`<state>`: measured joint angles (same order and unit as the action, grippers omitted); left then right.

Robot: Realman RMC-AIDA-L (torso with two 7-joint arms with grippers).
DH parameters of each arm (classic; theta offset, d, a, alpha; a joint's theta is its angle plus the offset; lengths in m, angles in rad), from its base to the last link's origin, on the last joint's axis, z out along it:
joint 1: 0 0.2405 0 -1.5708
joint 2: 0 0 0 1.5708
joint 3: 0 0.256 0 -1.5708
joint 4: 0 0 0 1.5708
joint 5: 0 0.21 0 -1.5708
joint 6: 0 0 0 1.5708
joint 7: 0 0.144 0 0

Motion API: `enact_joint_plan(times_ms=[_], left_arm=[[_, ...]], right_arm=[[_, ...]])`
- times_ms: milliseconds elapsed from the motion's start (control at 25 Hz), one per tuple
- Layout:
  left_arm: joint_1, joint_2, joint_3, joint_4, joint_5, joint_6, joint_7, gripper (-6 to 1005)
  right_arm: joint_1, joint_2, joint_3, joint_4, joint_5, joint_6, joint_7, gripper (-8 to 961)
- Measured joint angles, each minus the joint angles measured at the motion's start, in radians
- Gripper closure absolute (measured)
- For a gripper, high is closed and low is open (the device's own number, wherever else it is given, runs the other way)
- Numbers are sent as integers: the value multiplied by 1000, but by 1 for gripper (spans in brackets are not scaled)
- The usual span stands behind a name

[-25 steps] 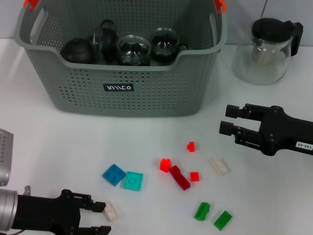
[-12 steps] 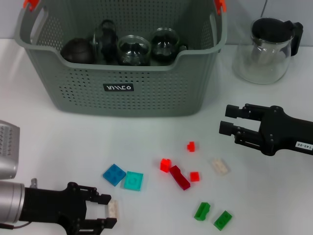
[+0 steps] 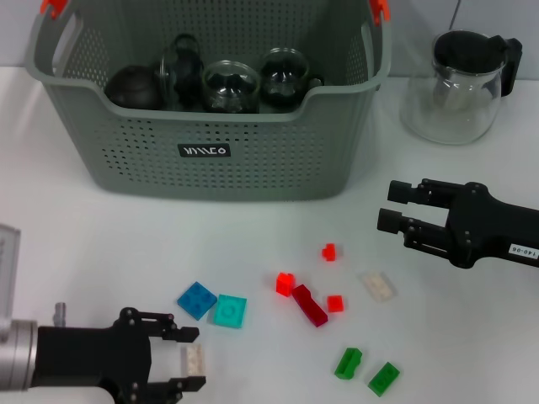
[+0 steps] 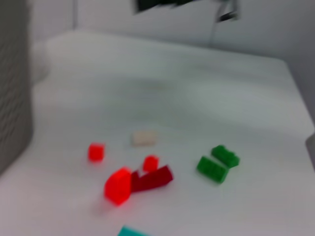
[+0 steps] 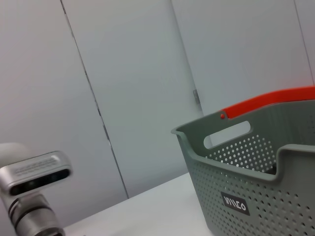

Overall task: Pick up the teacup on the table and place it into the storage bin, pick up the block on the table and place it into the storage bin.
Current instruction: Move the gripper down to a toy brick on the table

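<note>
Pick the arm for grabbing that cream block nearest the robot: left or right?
Left. The left gripper is open with the cream block between its fingers; the right gripper hovers well away, beside the storage bin.

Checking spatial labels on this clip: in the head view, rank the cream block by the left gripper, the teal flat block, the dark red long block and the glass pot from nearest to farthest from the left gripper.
Measured from the left gripper:
1. Cream block, between its fingers.
2. Teal flat block, just beyond, toward the bin.
3. Dark red long block, mid-table, toward the robot's right.
4. Glass pot, far right corner.
</note>
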<state>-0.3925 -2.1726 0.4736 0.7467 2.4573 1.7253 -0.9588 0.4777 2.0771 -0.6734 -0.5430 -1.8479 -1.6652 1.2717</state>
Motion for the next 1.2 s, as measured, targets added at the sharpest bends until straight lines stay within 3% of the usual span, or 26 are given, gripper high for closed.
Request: enact_joint_plan(times_ms=[400, 1200], left_arm=[[27, 0, -73, -64, -36, -23, 200, 413], [35, 1, -72, -141, -24, -124, 237, 420]], right_arm=[[-4, -2, 0, 0, 1, -2, 0, 403], [-3, -2, 0, 0, 2, -2, -1, 403]])
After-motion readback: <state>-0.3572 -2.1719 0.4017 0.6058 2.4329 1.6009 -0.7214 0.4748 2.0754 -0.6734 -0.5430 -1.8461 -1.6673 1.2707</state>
